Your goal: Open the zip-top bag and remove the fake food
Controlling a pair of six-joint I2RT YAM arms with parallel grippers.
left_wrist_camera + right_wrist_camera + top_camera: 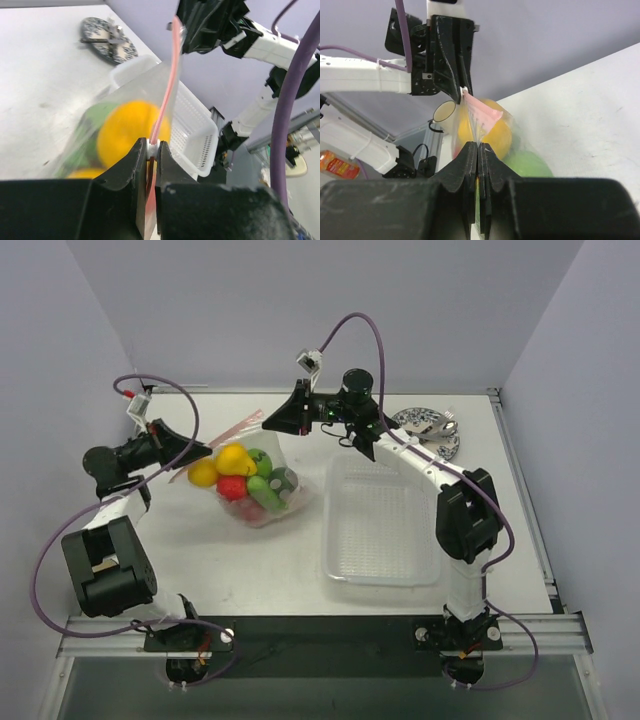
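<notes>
left wrist view: the left end effector (154, 146) is closed to a narrow gap at bottom centre, pinching the pink zip strip (170, 82) of the zip-top bag (125, 95). the strip runs up from the fingers toward top centre. a yellow fruit (127, 132) shows thru the plastic just behind the fingers.

right wrist view: the right end effector (478, 146) is pressed fully together at lower centre, nipping the thin bag edge at its tips. yellow & green pieces sit behind, centre-right.

top view: we see the bag left of centre, btwn both arms. its strip is stretched diagonally from centre-left up toward top centre. the left end effector is at the lower-left end and the right one at the upper-right end. the fake food (240, 476) is all inside the bag, bunched below the strip: yellow at left, red under that, green to the right. we can't tell if the bag's bottom touches the bench (200, 560).

a white mesh tray (380, 530) lies right of centre on the bench, just beside the bag. a blue-patterned plate (430, 430) w/ cutlery is upper right, beyond the tray.
</notes>
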